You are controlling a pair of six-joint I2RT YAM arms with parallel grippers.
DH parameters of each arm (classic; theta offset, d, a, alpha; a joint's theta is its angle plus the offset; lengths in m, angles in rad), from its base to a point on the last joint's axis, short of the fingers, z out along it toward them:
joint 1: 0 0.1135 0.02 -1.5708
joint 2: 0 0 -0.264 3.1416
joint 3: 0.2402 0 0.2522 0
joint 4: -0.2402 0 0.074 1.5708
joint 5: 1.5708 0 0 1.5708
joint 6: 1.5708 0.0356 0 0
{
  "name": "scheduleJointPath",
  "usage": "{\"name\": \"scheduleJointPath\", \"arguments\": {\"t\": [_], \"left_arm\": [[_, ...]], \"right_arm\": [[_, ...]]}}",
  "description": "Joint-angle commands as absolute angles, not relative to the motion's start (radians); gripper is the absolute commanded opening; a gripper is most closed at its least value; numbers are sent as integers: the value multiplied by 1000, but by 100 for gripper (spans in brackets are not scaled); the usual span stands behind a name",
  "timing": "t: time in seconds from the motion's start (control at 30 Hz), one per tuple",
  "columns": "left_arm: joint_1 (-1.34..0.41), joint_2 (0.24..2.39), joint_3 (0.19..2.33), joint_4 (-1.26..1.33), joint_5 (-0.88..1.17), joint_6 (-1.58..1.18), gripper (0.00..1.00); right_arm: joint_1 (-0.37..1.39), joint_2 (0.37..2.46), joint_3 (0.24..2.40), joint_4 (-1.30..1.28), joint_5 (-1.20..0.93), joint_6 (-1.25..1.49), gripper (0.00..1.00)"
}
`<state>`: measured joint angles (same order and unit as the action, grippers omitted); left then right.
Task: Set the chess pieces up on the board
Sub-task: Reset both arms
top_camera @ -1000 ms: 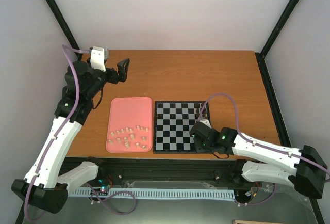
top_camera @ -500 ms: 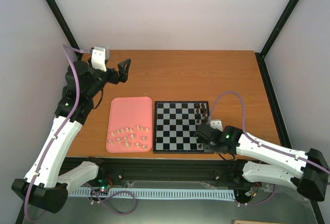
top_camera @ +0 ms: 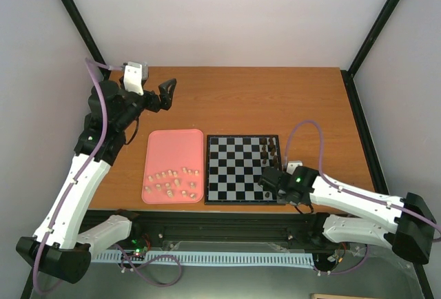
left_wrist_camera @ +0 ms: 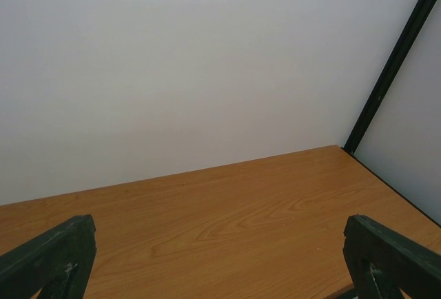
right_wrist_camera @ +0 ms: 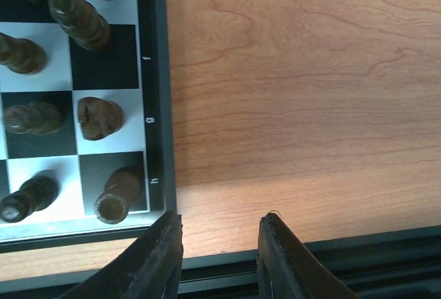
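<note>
The board (top_camera: 231,169) lies at the middle of the table's near edge. Dark chess pieces (top_camera: 270,149) stand along its right side. In the right wrist view a dark rook (right_wrist_camera: 117,194) fills the corner square, with a knight (right_wrist_camera: 96,116) one square beyond it. My right gripper (right_wrist_camera: 222,222) hovers just off the board's near right corner (right_wrist_camera: 157,71), open, with only bare wood between its fingers. Seen from above, that right gripper (top_camera: 267,184) sits low at the corner. Pale chess pieces (top_camera: 172,182) lie on the pink tray (top_camera: 176,149). My left gripper (top_camera: 165,92) hangs wide open over the far left of the table, holding nothing.
The pink tray sits directly left of the board. A black rail (right_wrist_camera: 344,258) runs along the table's near edge, just under my right fingers. Black frame posts (top_camera: 375,30) stand at the back corners. Bare wood (left_wrist_camera: 227,223) lies under the left gripper.
My right gripper has drawn back from the board's right-hand squares to its near right corner and its jaws have widened. The right forearm swung slightly rightward. The left arm has barely shifted.
</note>
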<state>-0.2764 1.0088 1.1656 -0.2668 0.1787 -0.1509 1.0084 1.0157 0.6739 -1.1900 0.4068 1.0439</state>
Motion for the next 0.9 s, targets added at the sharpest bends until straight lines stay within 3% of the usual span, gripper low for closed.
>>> {"name": "scheduleJointPath", "arguments": {"t": [0.0, 0.87], "left_arm": [[-282, 1003, 1187, -239, 193, -143, 100], [-282, 1001, 1183, -242, 181, -138, 100]], "right_arm": [[1003, 1068, 703, -1203, 455, 1062, 32], [1002, 1131, 630, -1036, 396, 998, 32]]}}
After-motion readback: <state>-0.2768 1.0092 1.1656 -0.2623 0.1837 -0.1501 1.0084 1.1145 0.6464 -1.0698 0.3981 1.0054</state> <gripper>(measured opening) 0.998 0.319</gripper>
